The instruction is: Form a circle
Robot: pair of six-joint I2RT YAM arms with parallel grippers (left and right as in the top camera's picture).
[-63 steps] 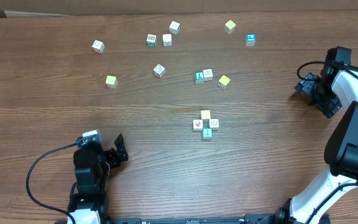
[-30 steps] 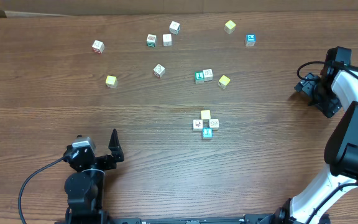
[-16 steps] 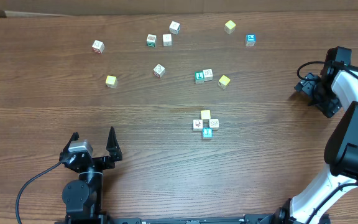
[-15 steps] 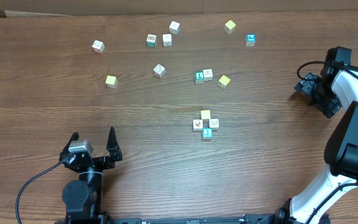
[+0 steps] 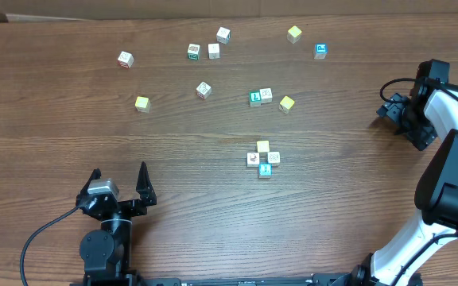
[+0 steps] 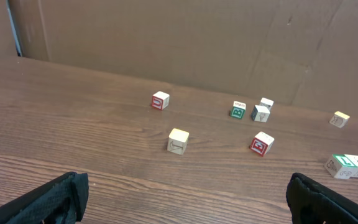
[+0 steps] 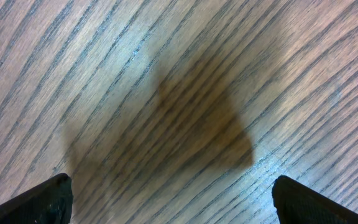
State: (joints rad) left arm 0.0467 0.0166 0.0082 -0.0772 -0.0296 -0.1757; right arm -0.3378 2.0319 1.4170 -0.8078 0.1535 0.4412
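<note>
Circle [image 5: 262, 158] of four touching cubes sits mid-bench [image 5: 54, 143]. Eleven loose cubes [image 5: 203, 90] lie scattered beyond it. Left pincer [image 5: 118, 171] and right pincer [image 7: 173, 190] both gape wide, holding nothing.

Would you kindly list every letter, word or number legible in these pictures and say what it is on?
"L", apparently, in white on the green cube beside a white one.
"B", possibly, on the green-framed cube; blurred, so unsure.
Marks on the circle and on the red-framed cube: too small to read.
No brand or number legible anywhere.
</note>
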